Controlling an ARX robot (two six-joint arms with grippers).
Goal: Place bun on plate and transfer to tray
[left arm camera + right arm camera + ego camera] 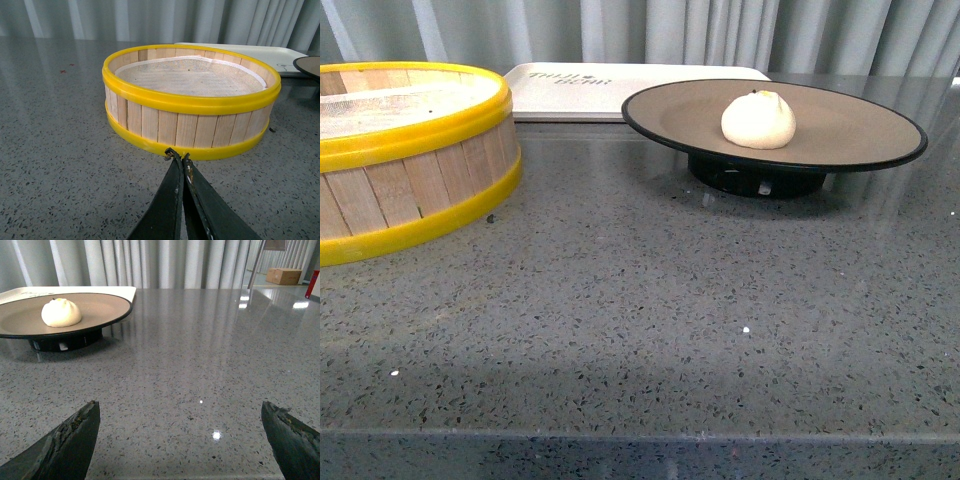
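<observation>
The grey speckled counter (640, 330) fills the lower half of the front view, with open room right up to its near edge. At the left, the yellow-rimmed steamer basket (410, 170) is cut off by the frame. At upper right the plate (880, 140) stands on the counter, with the bun (758, 120) near its middle. Behind both, at top centre, the tray (620, 95) shows only as a strip, its lettering hard to read. The left gripper (179, 156) has its fingers pressed together just short of the basket. The right gripper (180, 407) is spread wide above the counter.
</observation>
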